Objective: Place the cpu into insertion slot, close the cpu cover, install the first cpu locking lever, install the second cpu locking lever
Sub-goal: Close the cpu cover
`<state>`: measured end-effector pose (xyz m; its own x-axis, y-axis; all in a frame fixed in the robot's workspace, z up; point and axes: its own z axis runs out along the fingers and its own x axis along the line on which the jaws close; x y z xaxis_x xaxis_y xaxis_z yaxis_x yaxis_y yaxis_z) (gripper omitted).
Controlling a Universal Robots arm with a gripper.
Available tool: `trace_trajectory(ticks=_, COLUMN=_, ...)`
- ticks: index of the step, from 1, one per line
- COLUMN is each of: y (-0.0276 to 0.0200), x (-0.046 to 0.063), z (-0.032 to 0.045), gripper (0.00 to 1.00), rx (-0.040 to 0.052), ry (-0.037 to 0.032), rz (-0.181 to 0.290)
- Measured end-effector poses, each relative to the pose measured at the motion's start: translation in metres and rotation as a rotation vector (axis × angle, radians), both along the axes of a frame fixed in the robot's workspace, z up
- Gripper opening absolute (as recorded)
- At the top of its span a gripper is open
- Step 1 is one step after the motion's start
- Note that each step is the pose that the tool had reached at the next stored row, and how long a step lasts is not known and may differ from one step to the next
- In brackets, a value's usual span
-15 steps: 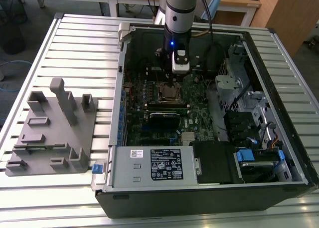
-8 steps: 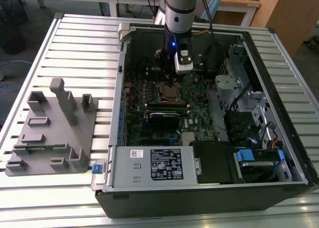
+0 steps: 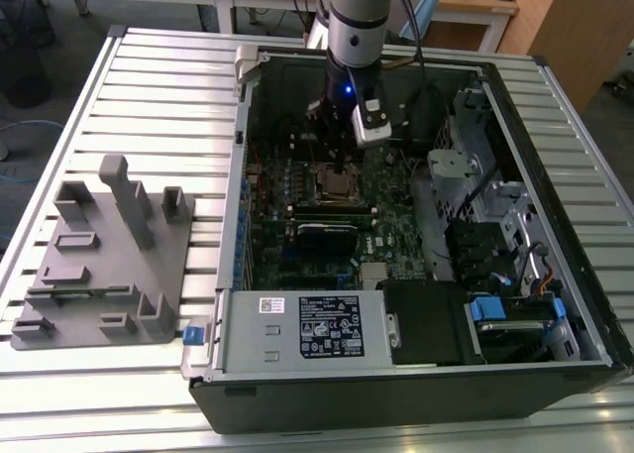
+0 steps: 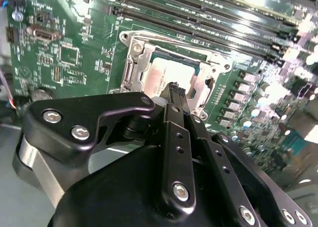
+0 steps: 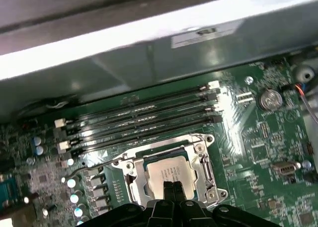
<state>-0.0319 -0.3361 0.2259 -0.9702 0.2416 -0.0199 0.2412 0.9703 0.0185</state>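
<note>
Inside the open computer case (image 3: pixel 396 394) on the slatted table (image 3: pixel 119 86), the cpu (image 5: pixel 166 171) is seated in the motherboard's (image 4: pixel 69 58) insertion slot (image 3: pixel 335 185) and framed by the cpu cover (image 4: pixel 133 68), which appears lowered. The fingers (image 4: pixel 175 110) are closed together on nothing, with their tips just over the chip. If they are pressed down off-centre, the chip's top could be scratched or the cover skewed.

Matt black hand (image 4: pixel 175 90), pale satin-metal cpu (image 5: pixel 166 170) (faint sheen), shiny silvery metal cpu cover (image 5: pixel 202 162).
</note>
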Motion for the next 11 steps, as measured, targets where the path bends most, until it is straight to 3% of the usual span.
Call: trace_trajectory(ticks=11, y=0.0000, x=0.0000, z=-0.0015, gripper=0.11, rx=-0.0001, ry=-0.0004, rz=0.157)
